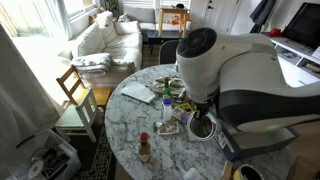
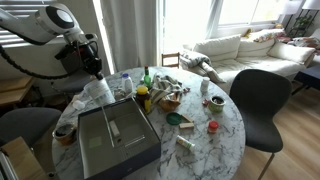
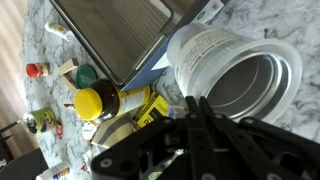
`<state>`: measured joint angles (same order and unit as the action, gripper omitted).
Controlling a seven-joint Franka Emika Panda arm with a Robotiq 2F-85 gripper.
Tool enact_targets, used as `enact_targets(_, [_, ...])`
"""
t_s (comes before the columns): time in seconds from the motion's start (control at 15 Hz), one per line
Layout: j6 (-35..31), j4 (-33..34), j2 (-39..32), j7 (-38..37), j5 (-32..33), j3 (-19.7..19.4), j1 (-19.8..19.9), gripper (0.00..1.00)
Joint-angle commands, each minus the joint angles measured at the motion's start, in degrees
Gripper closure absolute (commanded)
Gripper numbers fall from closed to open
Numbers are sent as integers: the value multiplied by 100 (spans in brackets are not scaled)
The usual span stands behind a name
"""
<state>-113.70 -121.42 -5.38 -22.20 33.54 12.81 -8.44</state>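
Gripper (image 3: 196, 110) jaws together, seemingly holding the white plastic tub (image 3: 235, 85) tipped beside the dark blue box; looks light, thin-walled, roll-prone, so I pinch the rim wall.

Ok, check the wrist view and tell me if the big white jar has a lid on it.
No, the white jar shows an uncovered mouth, and you can see straight into its hollow inside.

Glossy veined marble table (image 2: 225, 135) — matt white plastic tub (image 3: 235, 80), dark blue box, dull grey inside
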Motion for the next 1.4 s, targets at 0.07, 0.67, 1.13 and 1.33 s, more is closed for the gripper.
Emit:
enact_targets(0.07, [-165,103,-265,27,-13,-166,-218,95])
enact_targets(0.67, [100,433,-662,26,184,-224,-380,99])
enact_targets(1.13, [919,1196,-1359,-189,1119,-261,-854,99])
enact_targets(1.33, [1360,1509,-1714,-156,1573,-266,-1056,99])
